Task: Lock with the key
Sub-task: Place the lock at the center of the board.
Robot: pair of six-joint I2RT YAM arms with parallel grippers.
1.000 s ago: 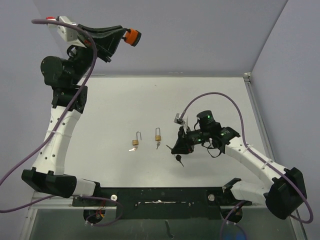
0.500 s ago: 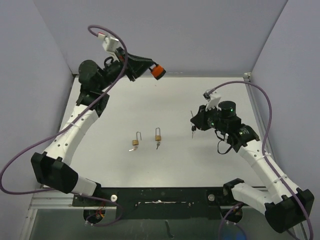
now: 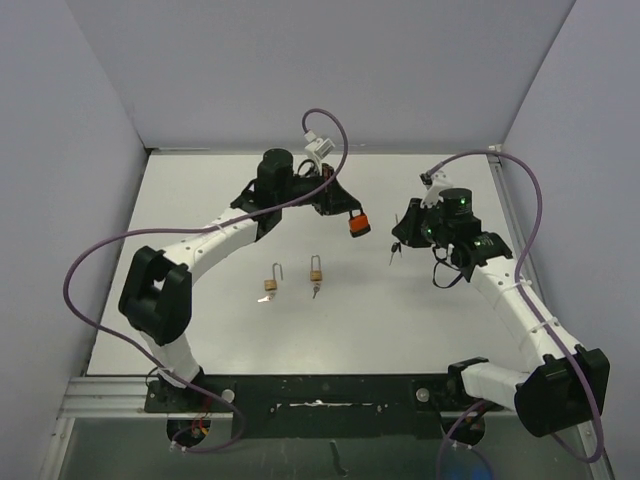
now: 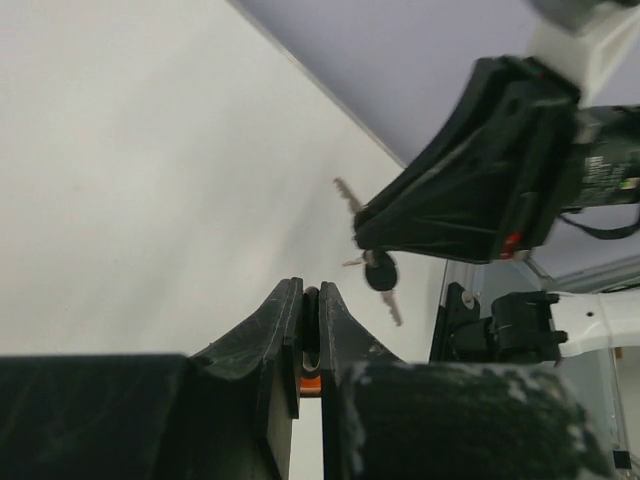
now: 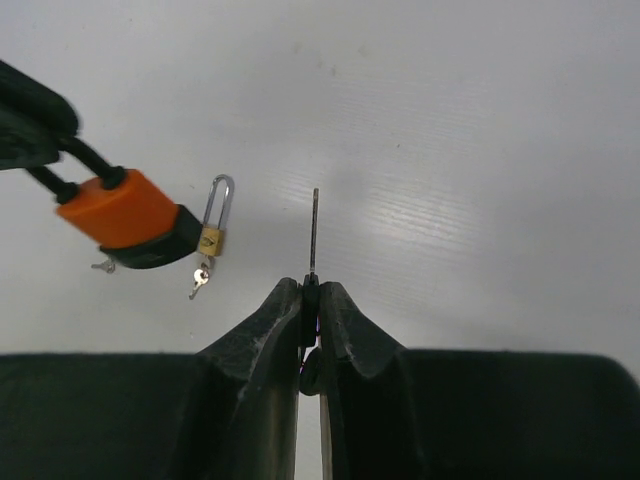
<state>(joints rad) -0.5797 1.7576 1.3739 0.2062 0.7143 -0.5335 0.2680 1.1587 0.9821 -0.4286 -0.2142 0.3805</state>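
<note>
Right wrist view: the key [image 5: 314, 228] juts blade-first from your clenched right gripper [image 5: 311, 292], its long axis pointing straight ahead.
Its bow is buried between the fingers. The orange padlock [image 5: 125, 215] hangs left of the blade, apart from it, shackle pinched in your left gripper [image 3: 338, 206]; its keyhole cannot be made out. Both hang over mid-table, well apart from the walls [image 3: 300, 70]. Two brass padlocks [image 3: 317, 271] lie on the table [image 3: 200, 320] nearer the bases.

Left jaws hold an orange padlock [image 3: 359, 226] near the key [image 3: 392, 250] in the right jaws
</note>
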